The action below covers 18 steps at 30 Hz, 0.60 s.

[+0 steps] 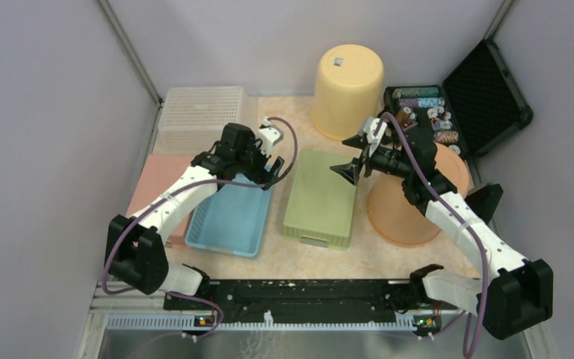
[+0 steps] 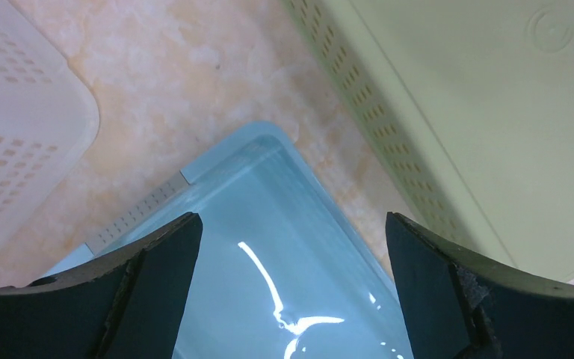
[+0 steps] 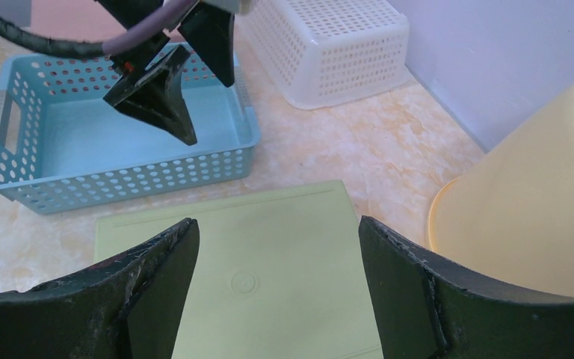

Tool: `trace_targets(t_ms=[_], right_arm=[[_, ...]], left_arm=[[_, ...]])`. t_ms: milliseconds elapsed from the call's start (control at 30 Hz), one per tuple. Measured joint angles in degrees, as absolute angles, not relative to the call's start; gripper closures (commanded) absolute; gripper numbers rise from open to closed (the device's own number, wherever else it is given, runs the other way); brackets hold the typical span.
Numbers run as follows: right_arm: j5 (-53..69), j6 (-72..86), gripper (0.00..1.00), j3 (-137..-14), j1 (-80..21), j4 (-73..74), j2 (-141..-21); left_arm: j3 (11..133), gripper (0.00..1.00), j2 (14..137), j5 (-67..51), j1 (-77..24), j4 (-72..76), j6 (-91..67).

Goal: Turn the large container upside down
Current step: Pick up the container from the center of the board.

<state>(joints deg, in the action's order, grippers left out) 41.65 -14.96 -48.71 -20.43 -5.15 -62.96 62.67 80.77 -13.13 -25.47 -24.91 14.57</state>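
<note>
The large green perforated container (image 1: 320,198) lies upside down at the middle of the marbled table (image 1: 273,250), its flat base facing up. It sits between an orange tub (image 1: 400,217) and a blue basket (image 1: 232,217). A yellow bucket (image 1: 347,86) and a white basket (image 1: 200,112) stand behind, both also inverted. The left gripper (image 1: 271,170) hangs over the blue basket's far corner, fingers spread and empty. The right gripper (image 1: 351,155) hovers above the green container's far end, fingers parted and grasping nothing.
</note>
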Motion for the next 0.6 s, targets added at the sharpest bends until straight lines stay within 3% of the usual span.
trace_targets(t_ms=[367, 600], right_arm=[[41.7, -15.0, 0.21, -48.7, -20.4, -5.2, -62.1], [41.7, -15.0, 0.21, -48.3, -20.4, -5.3, -61.8]], left_arm=[[62.0, 0.03, 84.1, -8.1, -27.8, -29.3, 17.1], [62.8, 0.12, 88.0, -9.1, -28.0, -32.1, 16.7]])
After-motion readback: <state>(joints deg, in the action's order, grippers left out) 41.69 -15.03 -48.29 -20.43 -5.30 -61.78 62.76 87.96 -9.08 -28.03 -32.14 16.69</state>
